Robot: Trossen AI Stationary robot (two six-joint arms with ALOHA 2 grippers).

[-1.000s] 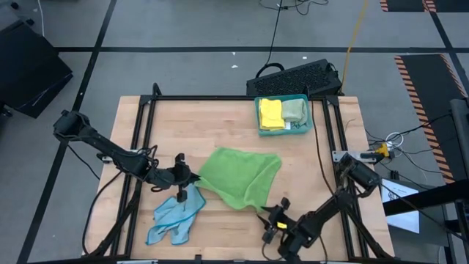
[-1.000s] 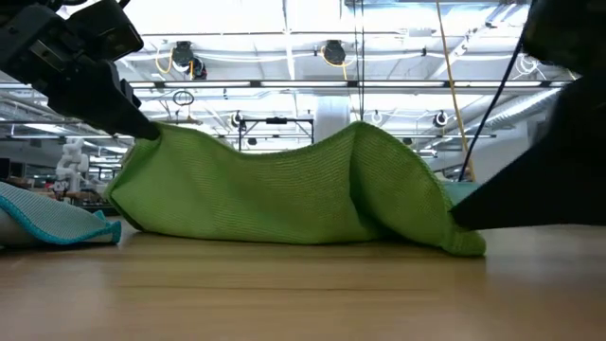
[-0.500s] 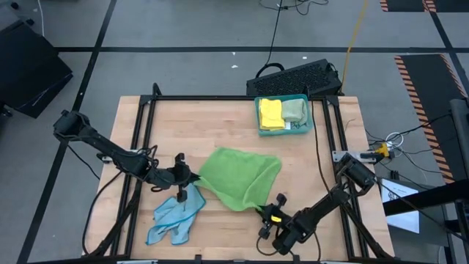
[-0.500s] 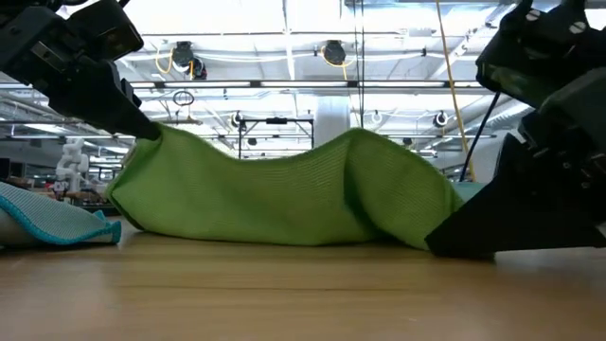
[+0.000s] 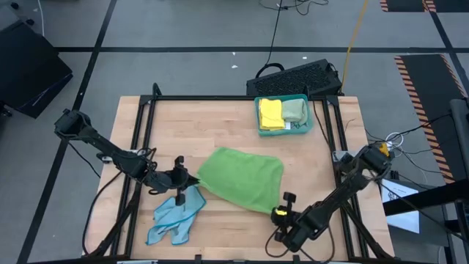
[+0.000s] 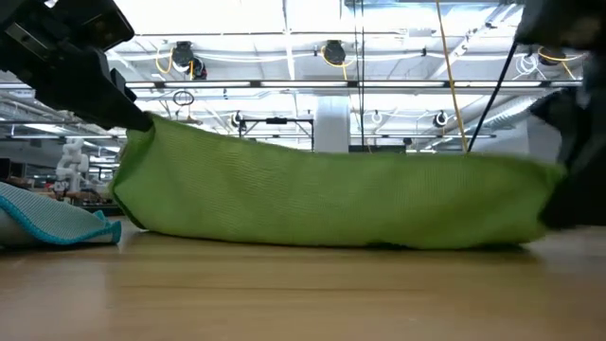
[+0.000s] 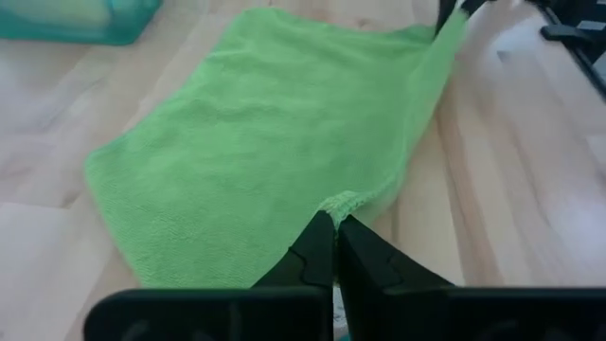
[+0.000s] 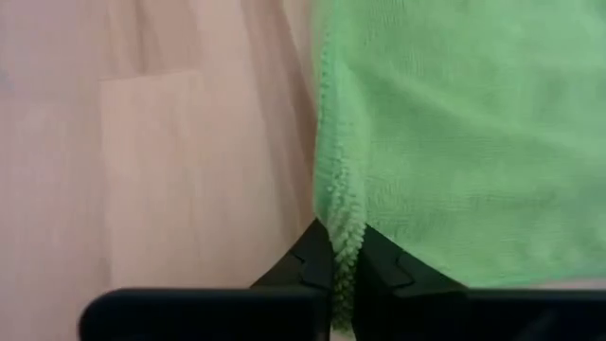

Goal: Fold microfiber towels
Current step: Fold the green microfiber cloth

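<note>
A bright green microfiber towel (image 5: 242, 180) (image 6: 331, 194) lies spread at the table's middle, its near edge raised and stretched between my two grippers. My left gripper (image 5: 193, 178) is shut on its near left corner. My right gripper (image 5: 281, 210) is shut on its near right corner. A light blue towel (image 5: 176, 216) lies crumpled on the table near the front left, just beside my left gripper. Folded yellow (image 5: 271, 114) and pale green (image 5: 294, 111) towels lie in a teal tray (image 5: 284, 130) at the far right. My left gripper pinches the green towel's near left corner (image 7: 341, 201) between its two fingers, slanting down from the table's left. That corner is lifted off the table (image 6: 142, 128); the far part lies on the wood. My right gripper pinches the towel's near right corner at its fluffy edge (image 8: 341, 223) between its two fingers, slanting down from the near right. The corner is held a little above the table (image 6: 544, 180), and the edge between the two grippers runs nearly straight.
A black keyboard (image 5: 297, 75) lies beyond the table's far edge behind the tray. Black frame rails (image 5: 143, 132) run along the table's left, right and far sides. Bare wood shows at the far left (image 5: 190, 125) and along the near edge (image 5: 234, 235).
My right gripper has shut on the green towel's near right corner, rolled, and drawn it toward the table's right edge. The hump in the towel has flattened and its near edge has gone from sagging to nearly straight. The corner in my left gripper has stayed in place.
</note>
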